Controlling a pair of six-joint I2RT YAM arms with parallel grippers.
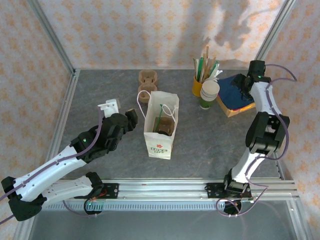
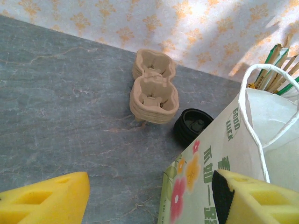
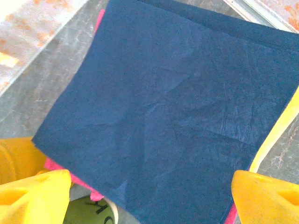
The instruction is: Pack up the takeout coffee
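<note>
A white paper bag with a flower print stands open in the middle of the table. Something dark lies inside it, too small to name. Behind the bag's corner sits a round black lid. I cannot tell whether a cup is under it, so I cannot place the takeout coffee. My left gripper is open at the bag's left side, and nothing lies between its yellow fingers. Over a stack of blue napkins, my right gripper is open with nothing held.
Stacked cardboard cup carriers lie at the back. A yellow cup of sticks and straws and a lidless stack of white-and-green cups stand left of the napkins. A small white bracket sits on my left arm's wrist.
</note>
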